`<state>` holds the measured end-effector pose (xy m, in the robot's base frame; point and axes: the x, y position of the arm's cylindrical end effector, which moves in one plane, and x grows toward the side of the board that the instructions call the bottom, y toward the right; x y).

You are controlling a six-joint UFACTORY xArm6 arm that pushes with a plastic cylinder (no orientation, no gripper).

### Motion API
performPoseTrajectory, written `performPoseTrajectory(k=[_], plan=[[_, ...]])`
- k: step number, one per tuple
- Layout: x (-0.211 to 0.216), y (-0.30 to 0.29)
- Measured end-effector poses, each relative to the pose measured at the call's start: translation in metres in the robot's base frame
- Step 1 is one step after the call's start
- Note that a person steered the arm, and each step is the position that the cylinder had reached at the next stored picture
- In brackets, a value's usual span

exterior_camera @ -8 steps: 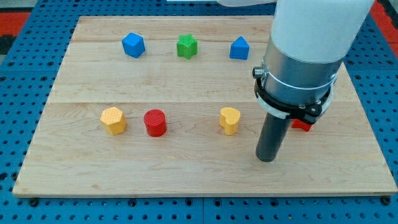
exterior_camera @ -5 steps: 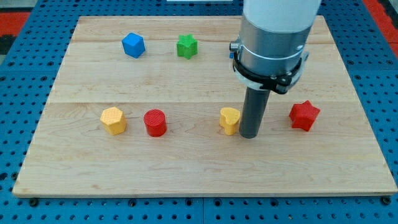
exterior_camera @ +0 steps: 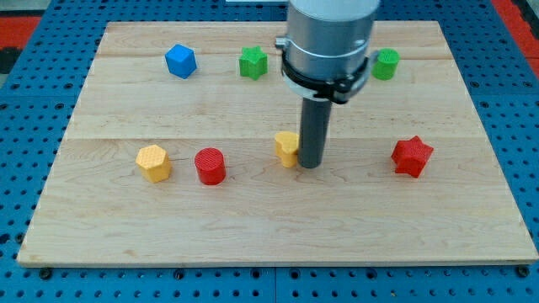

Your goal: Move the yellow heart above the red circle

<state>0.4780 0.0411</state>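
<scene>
The yellow heart lies near the board's middle, partly hidden by my rod. My tip touches the heart's right side. The red circle stands to the heart's left and slightly lower in the view, about a block's width of bare wood between them.
A yellow hexagon sits left of the red circle. A red star is at the right. Along the top are a blue block, a green star and a green cylinder. The wooden board rests on a blue pegboard.
My tip swept from the lower right to the heart's right side and pushed it left and slightly up. The arm's shift uncovered the red star and green cylinder and hid the blue block at top centre.
</scene>
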Motion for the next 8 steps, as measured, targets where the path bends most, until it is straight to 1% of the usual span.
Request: performPoseTrajectory(k=[2,4,6,7,8], plan=[[-0.031,-0.010],[-0.036,-0.014],[-0.044,-0.075],[-0.045,-0.085],[-0.047,-0.112]])
